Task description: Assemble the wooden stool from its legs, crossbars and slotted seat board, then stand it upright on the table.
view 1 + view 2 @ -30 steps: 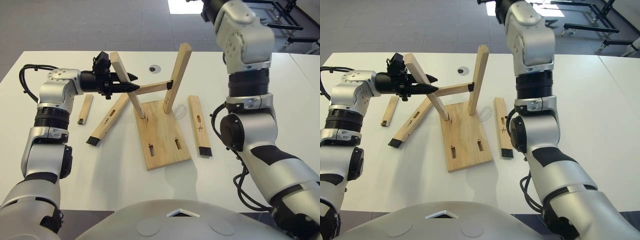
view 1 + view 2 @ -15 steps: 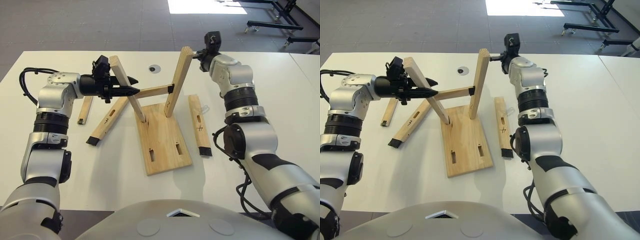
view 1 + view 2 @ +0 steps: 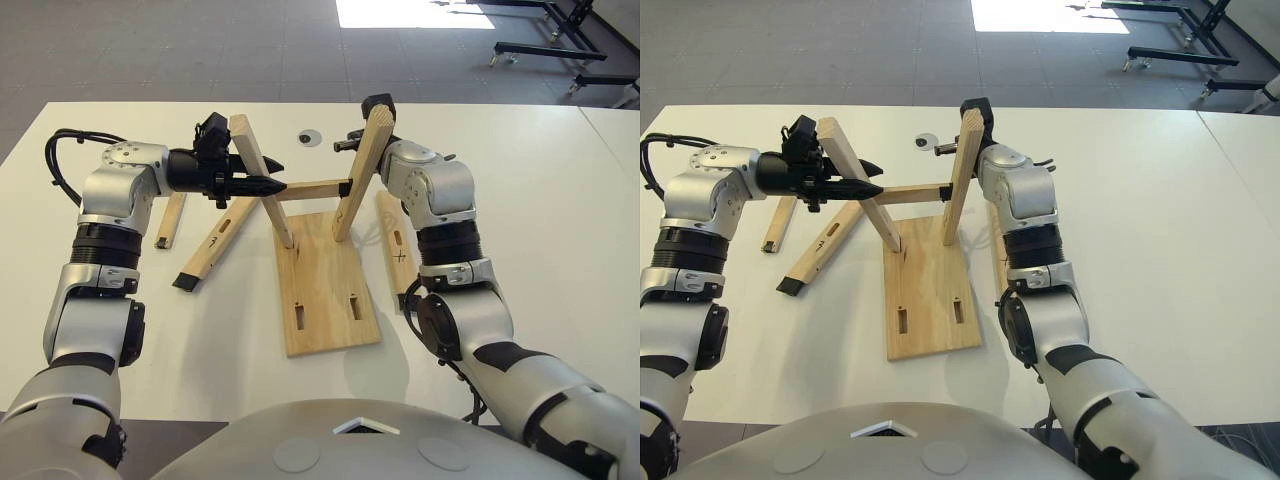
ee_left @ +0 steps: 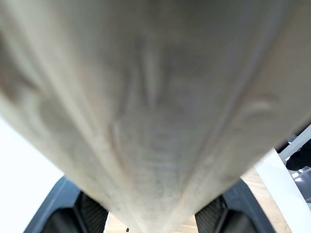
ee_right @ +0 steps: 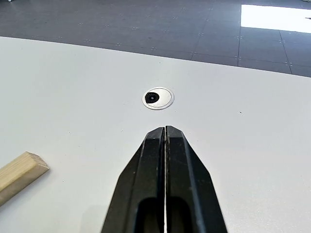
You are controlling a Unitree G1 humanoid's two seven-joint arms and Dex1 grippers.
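The pale, grainy seat board [image 3: 325,290] lies flat at frame centre on the white tabletop [image 3: 520,200]. A square-cut leaning leg [image 3: 278,215] and upright leg [image 3: 355,180] stand in its slots, bridged by a crossbar [image 3: 312,188]. The left gripper [image 3: 272,178] clamps the leaning leg in its jaws; its wrist view shows blurred wood between them. The right gripper [image 5: 165,130], jaws pressed together and empty, sits by the upright leg's top; its wrist view shows a round metal grommet [image 5: 158,97].

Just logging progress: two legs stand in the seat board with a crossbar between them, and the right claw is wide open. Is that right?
Not quite. Two legs stand in the seat board with a crossbar between them, but the right claw is shut, as the right wrist view shows.
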